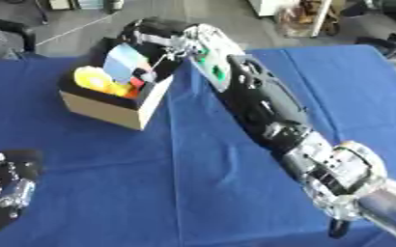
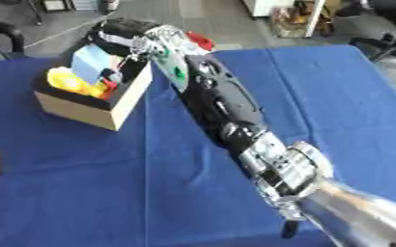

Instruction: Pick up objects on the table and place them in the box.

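Blue cloth covers the surface (image 1: 108,202), on which the box (image 1: 113,111) is set; yellow, red and pale blue objects (image 1: 121,65) lie inside it. Over its far rim the right hand (image 1: 155,36) is held, fingers hidden; well short of the box the left hand (image 1: 7,185) is held, fingers indistinct

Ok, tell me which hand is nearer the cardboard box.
Right. The right hand reaches over the cardboard box at its far rim, above the things inside. The left hand sits at the picture's lower left, well short of the box.
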Tool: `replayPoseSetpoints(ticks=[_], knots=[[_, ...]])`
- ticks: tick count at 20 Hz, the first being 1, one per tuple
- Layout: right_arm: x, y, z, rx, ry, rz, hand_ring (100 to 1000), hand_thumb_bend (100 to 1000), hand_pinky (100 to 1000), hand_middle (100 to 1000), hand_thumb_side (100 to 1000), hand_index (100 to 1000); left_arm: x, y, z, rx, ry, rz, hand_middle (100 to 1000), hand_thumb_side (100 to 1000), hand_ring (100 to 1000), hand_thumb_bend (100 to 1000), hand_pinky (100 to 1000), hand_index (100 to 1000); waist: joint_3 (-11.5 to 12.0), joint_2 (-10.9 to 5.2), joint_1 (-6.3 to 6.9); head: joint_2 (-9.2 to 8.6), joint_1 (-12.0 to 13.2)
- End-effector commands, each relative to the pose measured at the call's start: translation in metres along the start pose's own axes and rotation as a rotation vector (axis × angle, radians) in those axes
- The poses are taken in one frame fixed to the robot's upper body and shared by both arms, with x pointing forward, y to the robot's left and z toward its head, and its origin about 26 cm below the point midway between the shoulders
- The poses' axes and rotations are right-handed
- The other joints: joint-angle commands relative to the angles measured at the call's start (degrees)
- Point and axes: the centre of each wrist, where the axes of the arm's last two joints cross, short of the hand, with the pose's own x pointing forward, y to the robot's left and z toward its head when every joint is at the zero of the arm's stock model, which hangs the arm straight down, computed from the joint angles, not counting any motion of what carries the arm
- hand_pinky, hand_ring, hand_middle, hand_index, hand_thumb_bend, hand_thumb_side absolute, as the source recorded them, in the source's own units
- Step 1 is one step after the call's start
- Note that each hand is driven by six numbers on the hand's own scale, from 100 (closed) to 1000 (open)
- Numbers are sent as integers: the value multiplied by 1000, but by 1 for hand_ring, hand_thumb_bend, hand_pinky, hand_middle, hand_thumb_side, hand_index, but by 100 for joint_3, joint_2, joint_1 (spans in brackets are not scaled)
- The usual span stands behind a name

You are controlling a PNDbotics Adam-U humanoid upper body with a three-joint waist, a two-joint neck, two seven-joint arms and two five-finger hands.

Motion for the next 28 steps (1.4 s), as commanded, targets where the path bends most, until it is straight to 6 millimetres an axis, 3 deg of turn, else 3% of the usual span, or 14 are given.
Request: replayPoseSetpoints(ticks=[1, 2, 3, 4, 5, 9, 13, 16, 19, 21, 24, 28], knots=[[5, 6, -10, -35, 135, 67, 822, 271, 886, 808, 107, 883, 9, 1, -6, -17, -41, -5, 653, 328, 646, 100, 738, 731, 47, 52, 106, -94, -118], [3, 11, -10, -48, 182, 84, 824, 381, 884, 818, 229, 935, 10, 1, -6, -17, -42, -5, 652, 329, 646, 100, 738, 731, 61, 64, 104, -101, -122], [2, 14, -9, -64, 229, 103, 824, 451, 884, 826, 290, 960, 10, 1, -6, -16, -42, -6, 652, 329, 646, 100, 738, 730, 68, 71, 100, -102, -120], [2, 16, -9, -79, 259, 120, 824, 451, 884, 826, 290, 960, 10, 1, -6, -15, -41, -6, 652, 329, 646, 100, 738, 730, 70, 75, 97, -103, -118], [0, 17, -9, -90, 281, 136, 837, 582, 889, 855, 392, 995, 10, 2, -6, -14, -40, -7, 652, 330, 646, 100, 738, 731, 64, 79, 85, -105, -104], [-4, 3, -5, -153, 285, 185, 850, 622, 899, 879, 443, 1000, 10, 3, -6, -9, -40, -11, 652, 332, 646, 100, 738, 731, 14, 91, 35, -128, -32], [-11, -30, 7, -226, 219, 190, 853, 592, 907, 888, 390, 1000, 9, 5, -3, 1, -30, -17, 651, 332, 646, 100, 739, 731, -88, 69, -2, -95, 66], [-21, -56, 25, -280, 150, 137, 842, 423, 912, 870, 253, 993, 7, 7, -1, 12, -19, -22, 651, 333, 647, 100, 739, 730, -202, 29, -41, -43, 189], [-38, -82, 59, -374, 87, 53, 812, 293, 899, 825, 117, 966, 5, 9, 2, 25, -5, -29, 652, 335, 647, 100, 739, 731, -349, -14, -92, 1, 356], [-50, -93, 91, -485, 81, -8, 784, 223, 886, 793, 100, 950, 3, 11, 4, 38, 3, -34, 652, 333, 647, 100, 739, 732, -456, -37, -124, 34, 519], [-58, -84, 137, -633, 77, -146, 749, 119, 870, 757, 100, 933, 3, 15, 6, 62, 12, -45, 652, 332, 647, 100, 739, 733, -615, -52, -170, 55, 787], [-53, -33, 183, -745, 63, -448, 710, 100, 856, 722, 100, 923, 4, 19, 7, 87, 13, -55, 653, 337, 647, 100, 739, 737, -778, -15, -228, 57, 1164]])
